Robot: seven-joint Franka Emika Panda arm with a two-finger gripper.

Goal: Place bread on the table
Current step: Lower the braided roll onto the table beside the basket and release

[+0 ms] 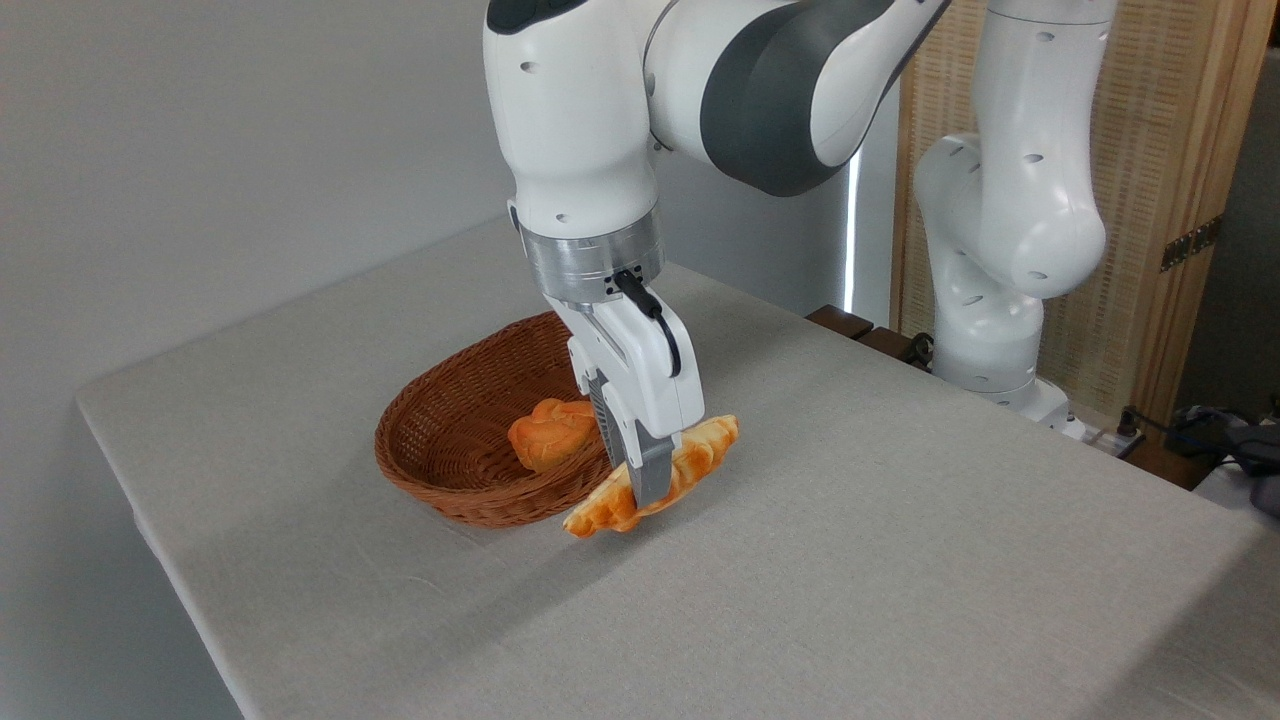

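The bread (700,452), a long golden pastry with pointed ends, hangs tilted just past the right rim of the basket, its left tip lower and a little above the table (850,560). My gripper (648,488) is shut on the bread around its middle, fingers pointing down. The near finger (650,470) covers the bread's centre.
A brown wicker basket (450,440) sits on the grey cloth left of the gripper, holding a small round orange bun (548,435). The arm's white base (990,330) stands at the table's far right edge. Cables and dark items lie beyond the right corner.
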